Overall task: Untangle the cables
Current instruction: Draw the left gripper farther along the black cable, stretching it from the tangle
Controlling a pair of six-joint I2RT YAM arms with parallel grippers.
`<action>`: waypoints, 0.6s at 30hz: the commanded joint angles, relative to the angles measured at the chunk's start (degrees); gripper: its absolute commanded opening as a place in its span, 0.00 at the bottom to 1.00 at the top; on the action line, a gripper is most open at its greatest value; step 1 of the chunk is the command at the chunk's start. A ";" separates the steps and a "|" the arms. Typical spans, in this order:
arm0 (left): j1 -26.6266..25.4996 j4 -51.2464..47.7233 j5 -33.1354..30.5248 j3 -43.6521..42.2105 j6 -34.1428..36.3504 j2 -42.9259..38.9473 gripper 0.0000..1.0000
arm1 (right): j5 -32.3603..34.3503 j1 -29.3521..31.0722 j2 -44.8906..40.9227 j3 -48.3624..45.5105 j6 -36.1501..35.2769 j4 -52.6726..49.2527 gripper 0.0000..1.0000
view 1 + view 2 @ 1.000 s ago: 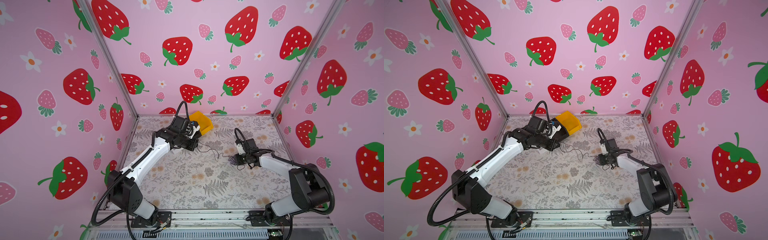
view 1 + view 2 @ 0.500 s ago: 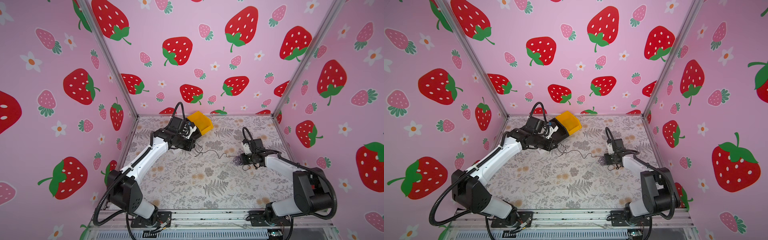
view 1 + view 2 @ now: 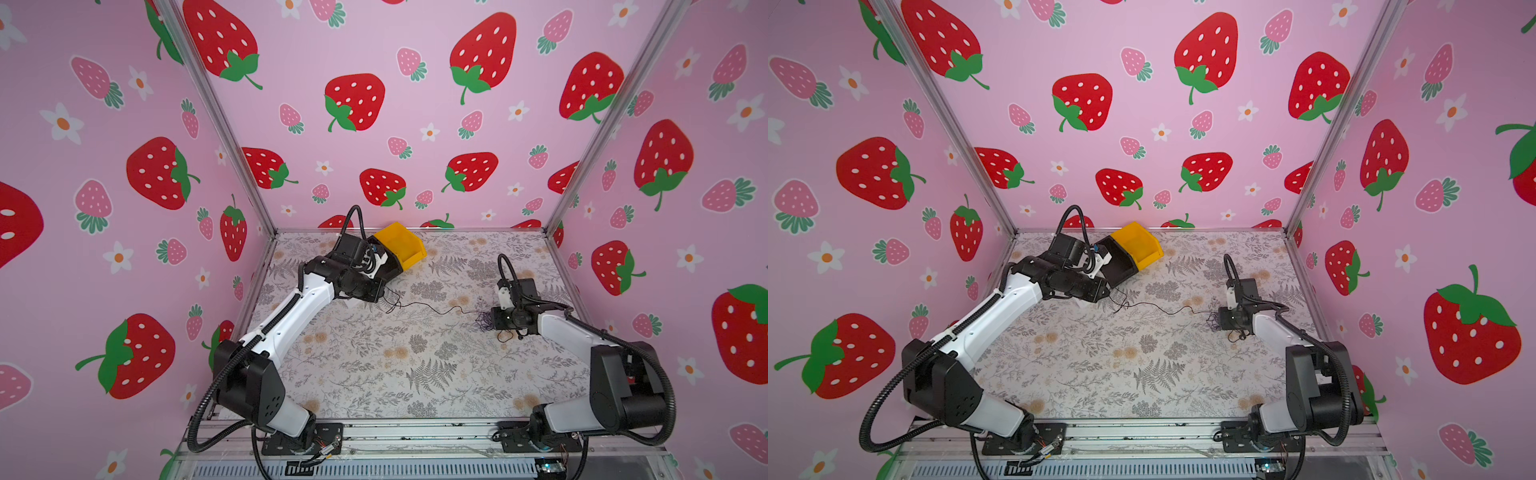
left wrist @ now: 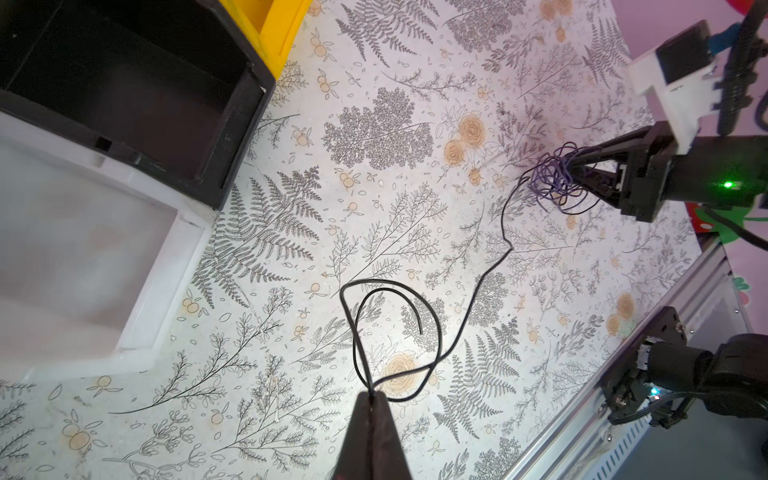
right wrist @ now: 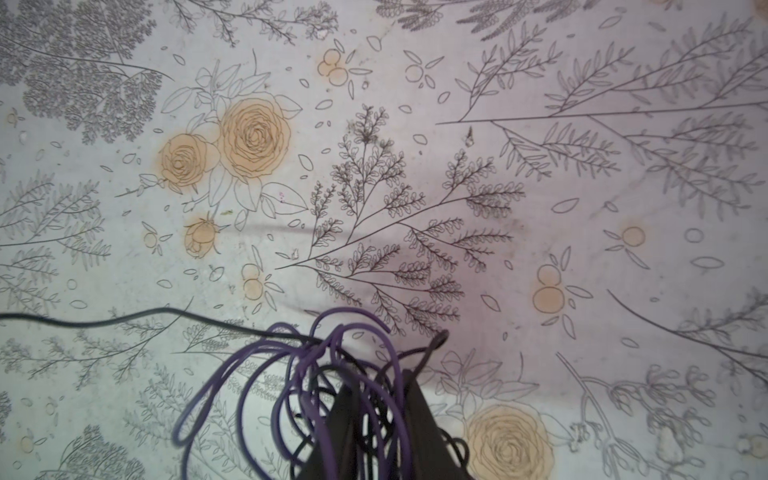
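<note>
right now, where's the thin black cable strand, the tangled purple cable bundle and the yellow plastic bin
thin black cable strand (image 4: 374, 282): left wrist view, top of its loop
tangled purple cable bundle (image 4: 550, 180): left wrist view, middle of the knot
yellow plastic bin (image 3: 400, 245): a top view, its wall

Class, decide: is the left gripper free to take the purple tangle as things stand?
Probably not: the left gripper is shut on the black cable, and the right gripper grips the tangle.

Top cams high, front, whole table (image 3: 374, 374); wrist cams close.
</note>
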 commanded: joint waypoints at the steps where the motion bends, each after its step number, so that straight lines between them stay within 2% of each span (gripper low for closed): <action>1: 1.36 -2.60 -1.46 -1.30 1.38 -1.49 0.00 | 1.43 -0.60 -0.24 -0.43 -0.59 -1.56 0.20; 9: 5.04 -3.79 -2.73 -2.47 2.18 -3.39 0.00 | 5.85 -0.91 1.46 0.76 0.31 -3.63 0.23; 18: 5.28 -3.79 -1.89 -2.78 1.91 -3.75 0.00 | 7.38 -1.26 2.45 1.02 0.42 -3.63 0.26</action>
